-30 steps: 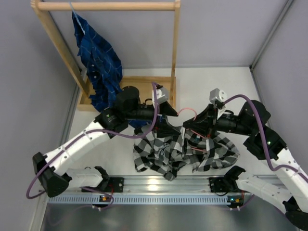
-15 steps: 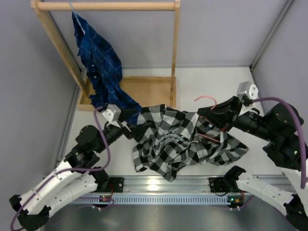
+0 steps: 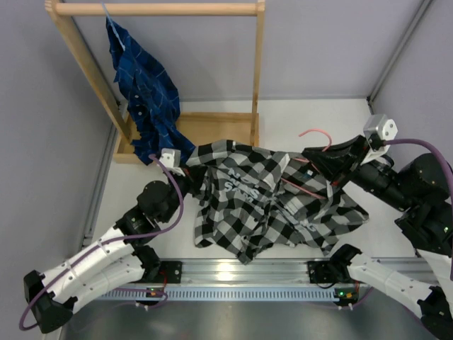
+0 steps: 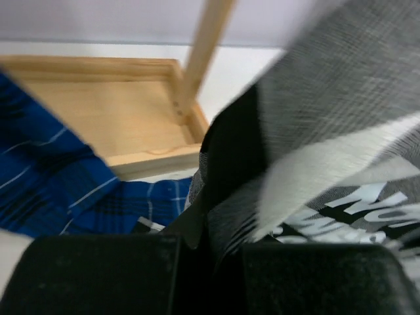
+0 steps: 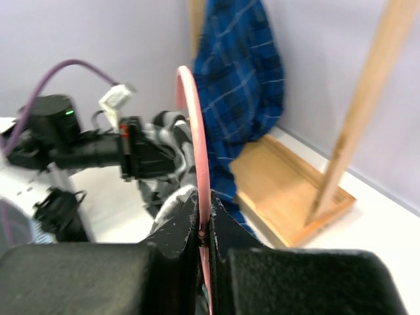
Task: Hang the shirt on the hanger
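Observation:
The black-and-white checked shirt (image 3: pixel 262 195) lies stretched across the table between both arms, its white lettering facing up. My left gripper (image 3: pixel 186 175) is shut on the shirt's left edge. In the left wrist view the checked fabric (image 4: pixel 328 98) runs down between the shut jaws of the left gripper (image 4: pixel 220 246). My right gripper (image 3: pixel 316 160) is shut on the pink hanger (image 3: pixel 316 132) just below its hook. The hanger's lower wire (image 3: pixel 303 189) shows through the cloth. In the right wrist view the pink wire (image 5: pixel 197 144) rises from the right gripper (image 5: pixel 205 231).
A wooden rack (image 3: pixel 256 64) with a tray base (image 3: pixel 216 131) stands at the back left. A dark blue plaid shirt (image 3: pixel 145 99) hangs from its rail. Grey walls close in left and right. A metal rail (image 3: pixel 241 273) runs along the near edge.
The left gripper has shut on the shirt's left edge. The shirt is now spread wider, with its lettering showing. The right gripper has carried the hanger further right and back.

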